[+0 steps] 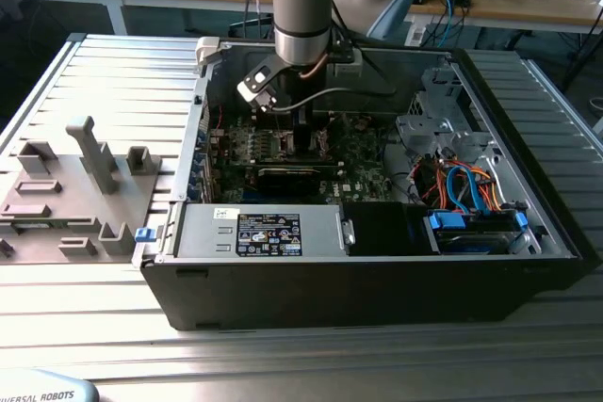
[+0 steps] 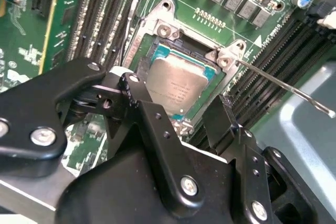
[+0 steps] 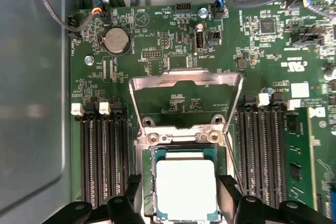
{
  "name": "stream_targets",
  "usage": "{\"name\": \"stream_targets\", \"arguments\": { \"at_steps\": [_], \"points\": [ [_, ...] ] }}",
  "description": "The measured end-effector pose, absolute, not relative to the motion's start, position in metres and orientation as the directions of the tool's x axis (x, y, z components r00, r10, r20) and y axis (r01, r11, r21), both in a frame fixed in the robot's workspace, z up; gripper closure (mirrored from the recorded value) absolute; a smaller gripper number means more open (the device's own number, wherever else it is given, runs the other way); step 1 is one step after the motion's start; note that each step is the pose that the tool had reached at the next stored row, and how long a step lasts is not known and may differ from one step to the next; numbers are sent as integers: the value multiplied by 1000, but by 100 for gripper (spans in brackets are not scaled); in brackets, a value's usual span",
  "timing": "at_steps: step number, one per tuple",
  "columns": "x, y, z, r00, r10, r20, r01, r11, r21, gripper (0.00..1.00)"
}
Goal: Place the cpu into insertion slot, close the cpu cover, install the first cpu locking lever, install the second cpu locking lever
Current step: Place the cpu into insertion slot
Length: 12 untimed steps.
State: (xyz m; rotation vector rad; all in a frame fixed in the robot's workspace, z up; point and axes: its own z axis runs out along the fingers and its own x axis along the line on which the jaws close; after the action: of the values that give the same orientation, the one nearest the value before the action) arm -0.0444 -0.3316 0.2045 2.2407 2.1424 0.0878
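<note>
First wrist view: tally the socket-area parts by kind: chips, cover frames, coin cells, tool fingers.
Silvery-grey square cpu chip: 1
Silvery metal cpu cover frame, raised open: 1
Round silver coin cell: 1
Black tool fingers, one on each side of the chip: 2
Total: 5

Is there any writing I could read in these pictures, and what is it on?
Pale rounded object, bottom left of the exterior view: 'UNIVERSAL ROBOTS', partly cut off.
Sticker on the grey box: print too small to read.
Chip, metal top: faint engraving, too small to read.
Green circuit board: tiny white lettering, too small to read.
</note>
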Motion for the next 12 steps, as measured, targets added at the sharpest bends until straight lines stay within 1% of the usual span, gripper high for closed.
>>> {"name": "stream_targets", "arguments": {
  "at_steps": [4, 8, 10, 12],
  "points": [
    [-44, -332, 207, 44, 999, 12, 997, -45, 68, 33],
    [-44, -332, 219, 44, 999, 12, 997, -45, 68, 33],
    [-44, -332, 220, 44, 999, 12, 997, -45, 68, 33],
    [-44, -332, 220, 44, 999, 12, 997, -45, 68, 34]
  ]
}}
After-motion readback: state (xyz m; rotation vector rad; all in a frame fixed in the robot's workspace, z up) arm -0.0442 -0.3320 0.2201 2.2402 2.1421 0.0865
